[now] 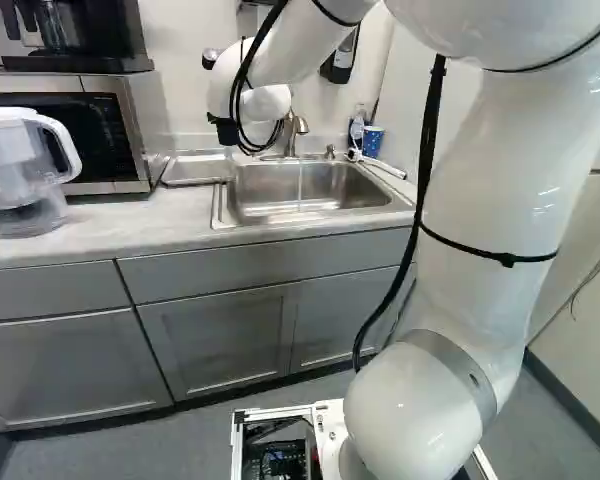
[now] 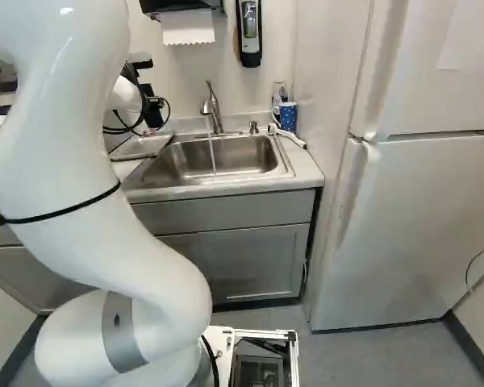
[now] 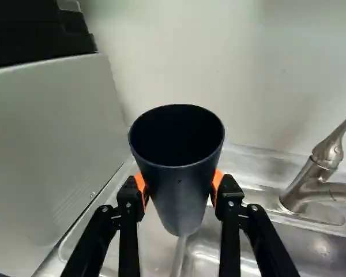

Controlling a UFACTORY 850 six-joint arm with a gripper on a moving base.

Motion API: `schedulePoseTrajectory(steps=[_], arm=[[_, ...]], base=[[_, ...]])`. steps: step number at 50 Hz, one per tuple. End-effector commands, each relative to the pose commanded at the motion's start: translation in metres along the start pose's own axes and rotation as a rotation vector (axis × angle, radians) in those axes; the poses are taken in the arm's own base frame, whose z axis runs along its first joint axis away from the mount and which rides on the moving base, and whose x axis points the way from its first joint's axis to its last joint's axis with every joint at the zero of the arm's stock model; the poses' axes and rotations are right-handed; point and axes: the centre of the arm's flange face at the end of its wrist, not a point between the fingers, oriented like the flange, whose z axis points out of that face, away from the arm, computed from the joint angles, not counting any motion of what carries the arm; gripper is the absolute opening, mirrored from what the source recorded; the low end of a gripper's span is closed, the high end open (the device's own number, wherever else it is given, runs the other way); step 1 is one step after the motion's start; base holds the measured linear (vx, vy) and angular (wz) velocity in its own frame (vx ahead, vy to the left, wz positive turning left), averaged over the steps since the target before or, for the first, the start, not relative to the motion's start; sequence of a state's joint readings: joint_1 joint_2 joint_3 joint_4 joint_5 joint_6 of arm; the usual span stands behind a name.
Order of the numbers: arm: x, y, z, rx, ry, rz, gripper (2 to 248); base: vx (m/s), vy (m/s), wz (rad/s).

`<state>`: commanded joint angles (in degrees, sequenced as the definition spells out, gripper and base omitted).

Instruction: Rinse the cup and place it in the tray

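Fingers (image 3: pixel 229 193) tight on the dark cup (image 3: pixel 181 196), mouth up, long axis upright

We see the cup (image 3: pixel 181 199): dark, plain and tapering to a narrower base, held raised and roughly upright near the sink (image 1: pixel 310 192), its round mouth uppermost and its interior too dark to read. We see the tray (image 1: pixel 198 168), pale, shallow and rimmed, lying flat just left of the sink.
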<state>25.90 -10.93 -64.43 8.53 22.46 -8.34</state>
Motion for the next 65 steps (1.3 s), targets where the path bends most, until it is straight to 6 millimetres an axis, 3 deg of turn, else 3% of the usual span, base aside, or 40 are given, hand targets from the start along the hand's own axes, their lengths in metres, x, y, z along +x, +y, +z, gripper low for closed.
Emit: schedulePoseTrajectory(steps=[27,65], arm=[[-0.022,-0.038,0.038,0.05,-0.024,-0.011,123],[-0.063,-0.039,0.054,0.05,-0.097,-0.017,123]], base=[[0.0,0.0,0.0],[0.0,0.0,0.0]])
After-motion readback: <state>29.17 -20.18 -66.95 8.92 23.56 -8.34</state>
